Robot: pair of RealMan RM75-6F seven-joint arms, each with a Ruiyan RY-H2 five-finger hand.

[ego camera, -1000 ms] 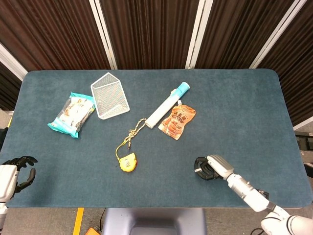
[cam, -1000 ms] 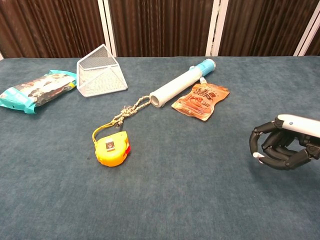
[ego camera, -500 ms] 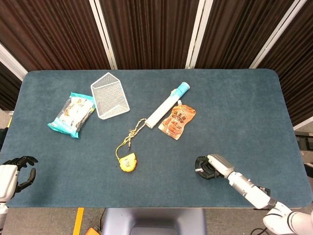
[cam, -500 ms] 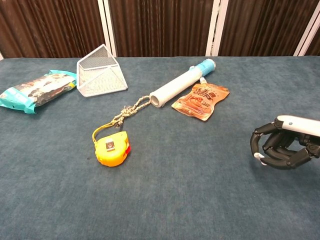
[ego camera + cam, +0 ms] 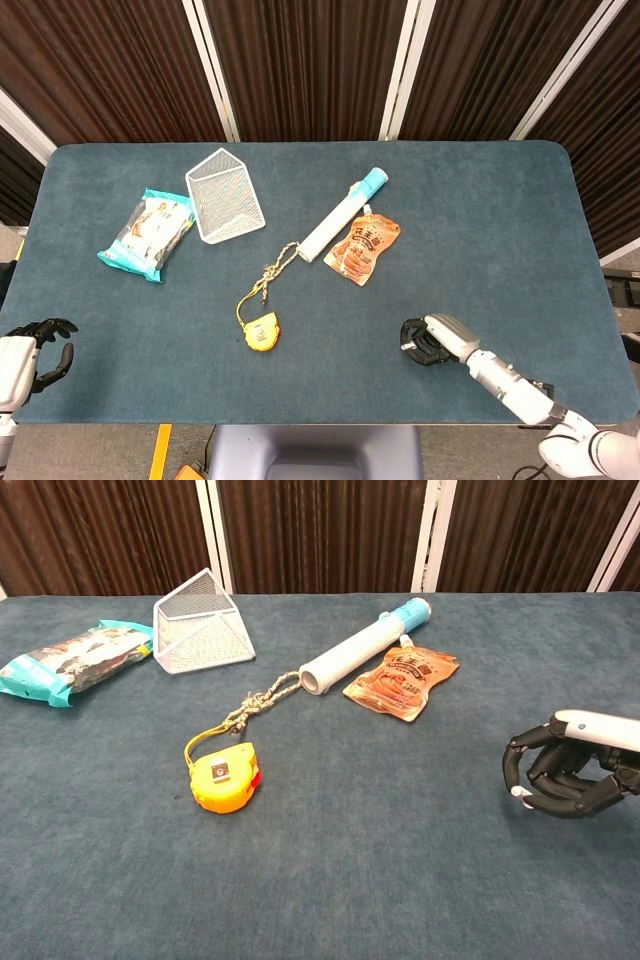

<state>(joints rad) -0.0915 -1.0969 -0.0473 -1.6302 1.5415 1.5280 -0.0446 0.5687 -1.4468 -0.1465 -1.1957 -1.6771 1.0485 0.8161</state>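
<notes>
My right hand (image 5: 430,340) hovers low over the blue table (image 5: 480,220) near its front right, black fingers curled in with nothing in them; the chest view shows the right hand (image 5: 560,775) at the right edge. The orange pouch (image 5: 364,248) is the thing nearest it, a good way off to the upper left. My left hand (image 5: 35,350) hangs off the table's front left corner, fingers apart and holding nothing. A yellow tape measure (image 5: 261,330) lies at front centre, with a knotted cord (image 5: 275,268) running from it.
A white tube with a blue cap (image 5: 345,213) lies diagonally beside the pouch. A tipped wire mesh basket (image 5: 226,195) and a teal snack bag (image 5: 148,232) sit at the back left. Dark slatted panels stand behind the table.
My right hand has slid slightly toward the table's front right edge, its curl unchanged. The left hand and all objects stay put.
</notes>
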